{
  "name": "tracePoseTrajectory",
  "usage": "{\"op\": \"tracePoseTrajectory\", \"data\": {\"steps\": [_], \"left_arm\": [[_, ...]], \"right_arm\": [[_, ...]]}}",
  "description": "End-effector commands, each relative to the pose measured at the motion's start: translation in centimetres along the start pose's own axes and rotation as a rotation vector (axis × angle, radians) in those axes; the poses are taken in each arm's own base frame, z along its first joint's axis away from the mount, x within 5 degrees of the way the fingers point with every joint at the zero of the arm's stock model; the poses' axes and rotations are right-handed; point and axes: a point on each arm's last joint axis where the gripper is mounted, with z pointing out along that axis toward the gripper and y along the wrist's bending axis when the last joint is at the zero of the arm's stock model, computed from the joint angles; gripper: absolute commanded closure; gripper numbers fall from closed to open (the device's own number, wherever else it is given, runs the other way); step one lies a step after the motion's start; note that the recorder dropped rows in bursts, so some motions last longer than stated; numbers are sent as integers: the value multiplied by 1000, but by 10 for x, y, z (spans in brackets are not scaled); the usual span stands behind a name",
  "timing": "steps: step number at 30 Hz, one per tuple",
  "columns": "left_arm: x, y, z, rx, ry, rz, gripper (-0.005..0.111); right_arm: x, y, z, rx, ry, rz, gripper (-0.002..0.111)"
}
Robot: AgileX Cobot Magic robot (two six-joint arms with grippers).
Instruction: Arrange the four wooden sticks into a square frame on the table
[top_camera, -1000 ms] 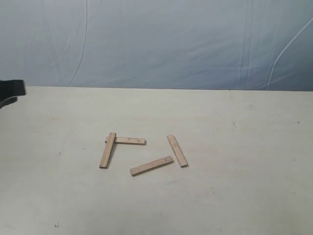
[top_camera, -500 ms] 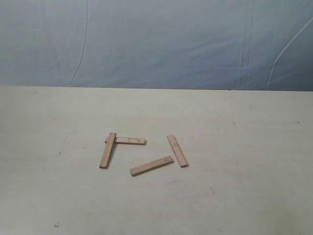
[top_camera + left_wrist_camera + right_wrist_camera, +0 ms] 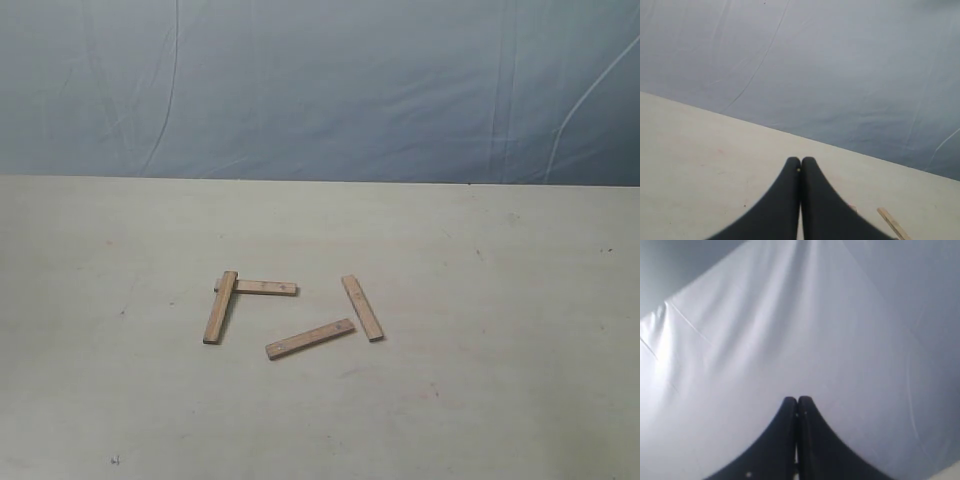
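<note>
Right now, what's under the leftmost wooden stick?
One end of the rear stick passes beneath the far end of the leftmost stick; that overlapped bit is hidden. Elsewhere, just table.

The exterior view, set back, looks obliquely down across the worktop (image 3: 480, 400) to the sheet (image 3: 320, 90). The left wrist view, past the left hand (image 3: 800, 165), shares worktop, sheet and a stick (image 3: 892, 223); the right one faces sheet.

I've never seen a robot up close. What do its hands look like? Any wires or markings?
Each is a pair of smooth black fingers, broad at the base, curving in to narrow rounded tips. The left gripper looks plain; the right gripper has a small pale dot low on one finger. No cables or labels show, and the arms themselves are out of view.
</note>
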Motion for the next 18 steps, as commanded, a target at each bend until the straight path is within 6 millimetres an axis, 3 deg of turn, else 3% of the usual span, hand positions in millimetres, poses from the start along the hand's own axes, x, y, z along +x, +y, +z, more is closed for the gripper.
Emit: {"op": "tracePoseTrajectory", "data": {"steps": [1, 6, 9, 12, 15, 18], "left_arm": [[2, 0, -1, 2, 10, 14, 107], [4, 1, -1, 0, 28, 28, 107], [5, 1, -1, -1, 39, 39, 107], [6, 1, -1, -3, 57, 49, 107], [7, 1, -1, -4, 62, 52, 107], [7, 1, -1, -4, 62, 56, 107]], "right_arm": [[-21, 16, 9, -120, -173, -65, 109], [-47, 40, 55, -140, -167, -120, 109], [-54, 47, 95, -138, -172, -122, 109], [-48, 48, 144, -107, -106, -131, 109], [-22, 39, 193, -48, 74, -174, 109], [24, 17, 238, 52, 357, -242, 109]]}}
